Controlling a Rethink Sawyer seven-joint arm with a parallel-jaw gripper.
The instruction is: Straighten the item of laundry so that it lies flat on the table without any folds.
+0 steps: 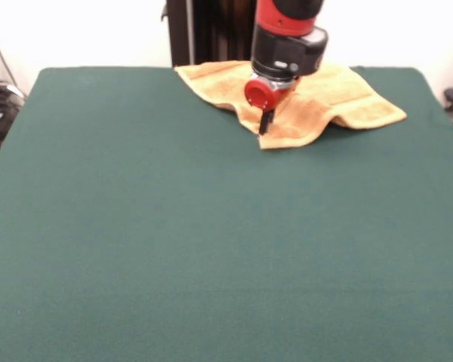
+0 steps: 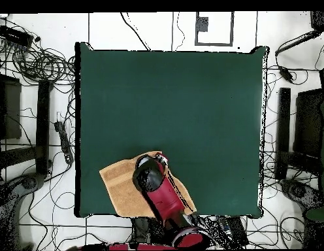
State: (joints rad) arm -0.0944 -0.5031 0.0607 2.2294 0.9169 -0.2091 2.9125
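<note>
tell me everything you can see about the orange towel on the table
The towel is a small orange-yellow terry cloth, rumpled rather than flat, with raised folds along its front edge and one corner pointing toward the camera. It lies on the green table at the edge nearest the robot's base. The gripper is down at its front corner; the arm hides part of it from overhead.

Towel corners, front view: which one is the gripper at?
The near middle corner, pointing toward the camera; the gripper sits just above it. The right corner lies apart.
</note>
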